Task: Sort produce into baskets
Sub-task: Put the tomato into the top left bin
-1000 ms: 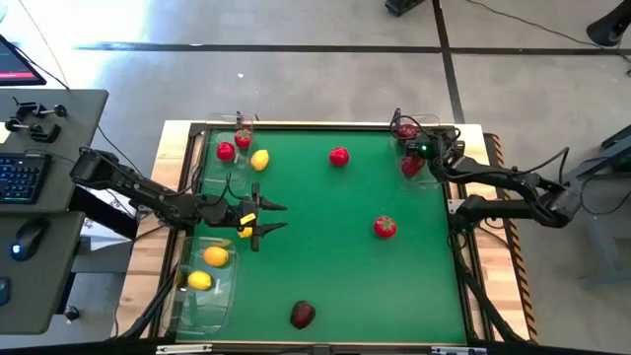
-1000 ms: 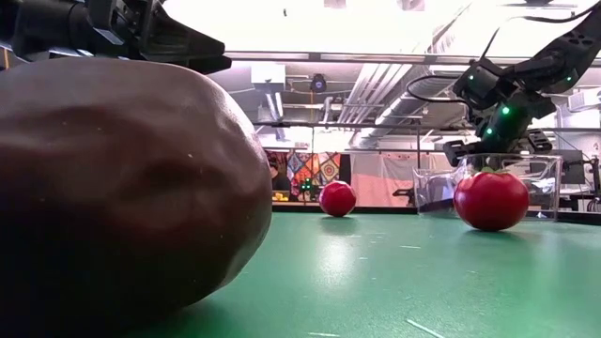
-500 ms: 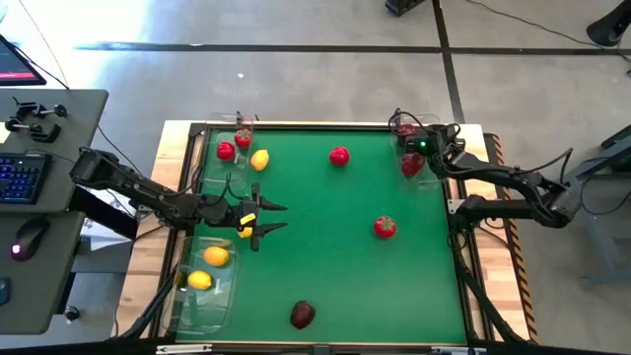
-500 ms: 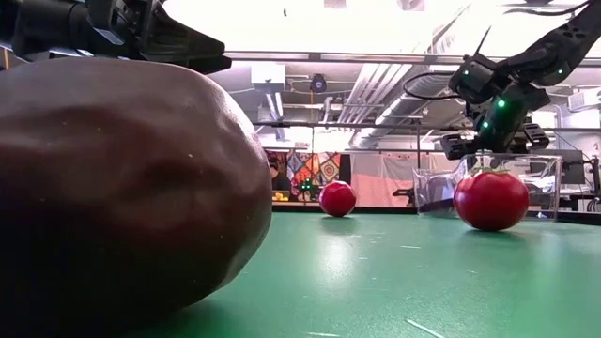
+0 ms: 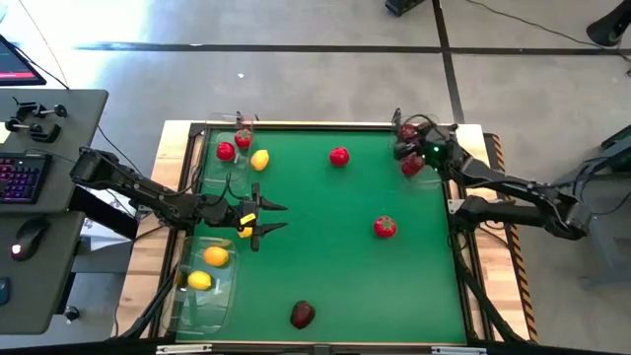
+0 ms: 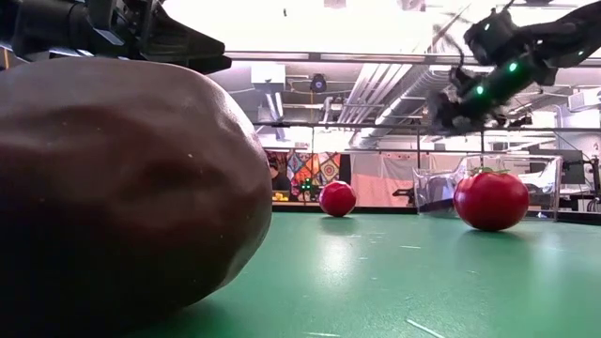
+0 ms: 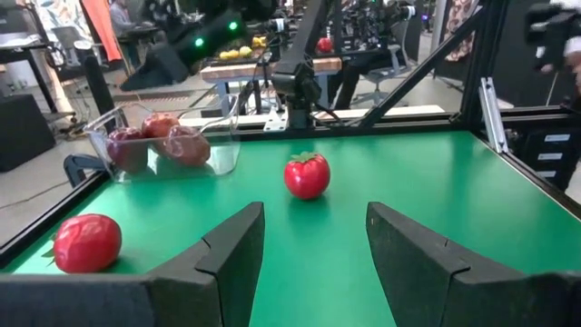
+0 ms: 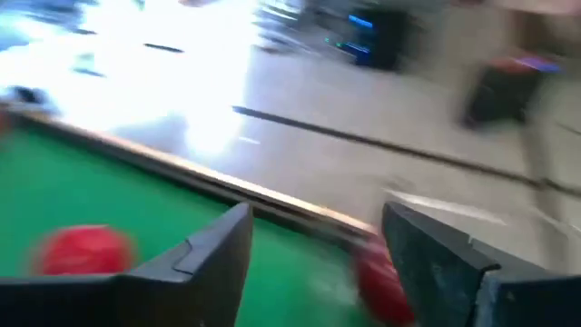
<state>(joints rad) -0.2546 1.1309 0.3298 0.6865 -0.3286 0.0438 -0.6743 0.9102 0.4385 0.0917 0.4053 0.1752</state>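
Observation:
My left gripper (image 5: pixel 280 217) (image 7: pixel 315 241) hovers open over the table's left middle, touching nothing. My right gripper (image 5: pixel 400 150) (image 8: pixel 313 245) is open and empty above the far-right basket (image 5: pixel 427 121), which holds dark red apples (image 5: pixel 412 165). The far-left basket (image 5: pixel 237 126) holds small red fruits (image 5: pixel 226 151). Two lemons (image 5: pixel 216 256) lie in the near-left basket (image 5: pixel 202 304). Loose on the green top are a lemon (image 5: pixel 259 160), a red fruit (image 5: pixel 339 156), a red tomato-like fruit (image 5: pixel 385 227) (image 7: pixel 307 175) and a dark brown avocado (image 5: pixel 303 315) (image 6: pixel 122 188).
A raised frame (image 5: pixel 325 124) rims the green top. A desk with a keyboard (image 5: pixel 20 177) and a mouse stands left of the table. Open green surface lies between the loose fruits in the middle.
My right gripper has risen out of the far-right basket and tipped from pointing steeply down toward level, swinging slightly toward the table's left. The fruits lie where they were, and my left arm has kept still.

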